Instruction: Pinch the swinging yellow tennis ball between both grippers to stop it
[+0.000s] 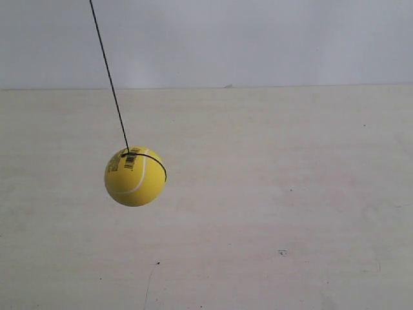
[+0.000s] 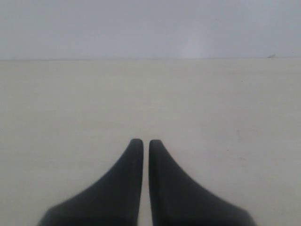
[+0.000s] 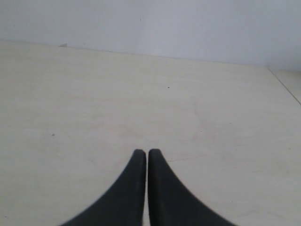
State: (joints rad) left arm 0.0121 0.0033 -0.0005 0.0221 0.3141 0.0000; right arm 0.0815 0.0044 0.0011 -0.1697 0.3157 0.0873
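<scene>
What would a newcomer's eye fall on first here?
The yellow tennis ball, hanging on a slanted black string left of centre in the exterior view, against the pale table. Then the wrist views: the left gripper and the right gripper each show black jaws nearly touching, with no ball in sight.

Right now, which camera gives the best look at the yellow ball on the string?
The exterior view: the yellow tennis ball hangs there whole, with its seam, label and black string sharp. Neither wrist view shows it, only the left end effector and the right end effector.
</scene>
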